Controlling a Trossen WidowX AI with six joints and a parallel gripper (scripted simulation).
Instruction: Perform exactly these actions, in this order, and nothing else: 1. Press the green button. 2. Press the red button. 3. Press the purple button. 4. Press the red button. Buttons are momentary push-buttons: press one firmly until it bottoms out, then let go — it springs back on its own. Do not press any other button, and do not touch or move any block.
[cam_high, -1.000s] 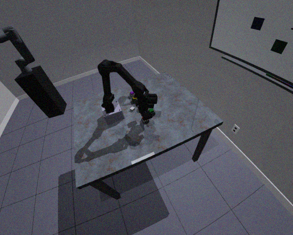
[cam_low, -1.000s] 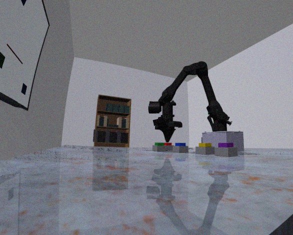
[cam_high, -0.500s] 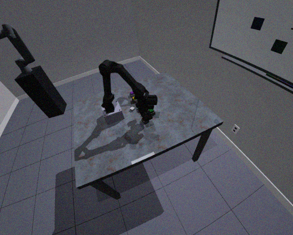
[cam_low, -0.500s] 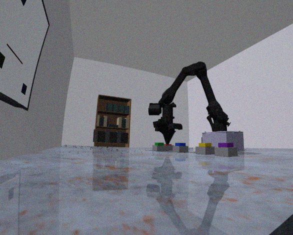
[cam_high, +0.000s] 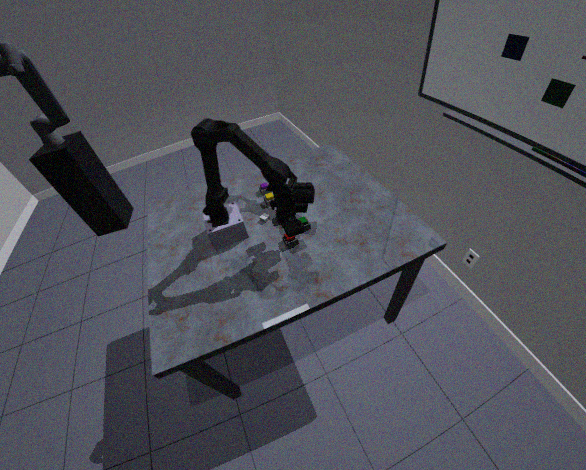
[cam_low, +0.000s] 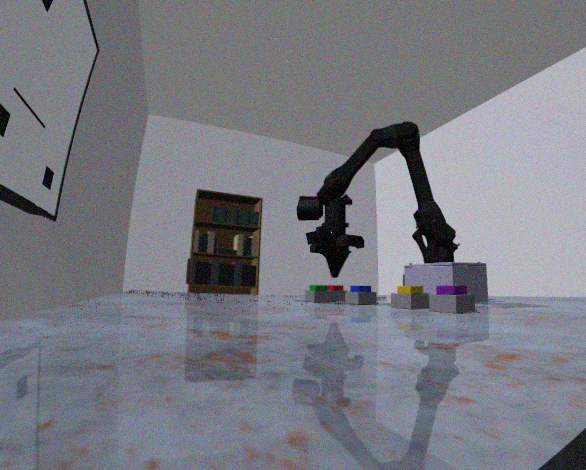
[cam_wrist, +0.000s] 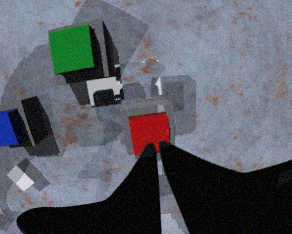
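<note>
The red button (cam_wrist: 150, 132) (cam_low: 335, 288) (cam_high: 289, 238) sits on a grey base near the table's middle. My gripper (cam_wrist: 156, 147) (cam_low: 334, 274) (cam_high: 290, 230) is shut and empty. It points straight down over the red button, with its tips a little above the cap. The green button (cam_wrist: 73, 48) (cam_low: 318, 288) (cam_high: 302, 220) stands just beyond the red one. The purple button (cam_low: 451, 290) (cam_high: 264, 186) is farther off, near the arm's base, and does not show in the wrist view.
A blue button (cam_wrist: 8, 128) (cam_low: 360, 288) and a yellow button (cam_low: 410, 289) (cam_high: 269, 195) stand between the red and purple ones. A small white block (cam_wrist: 24, 180) (cam_high: 263, 217) lies near them. The arm's base stands on a pale box (cam_low: 445, 275) (cam_high: 227, 231).
</note>
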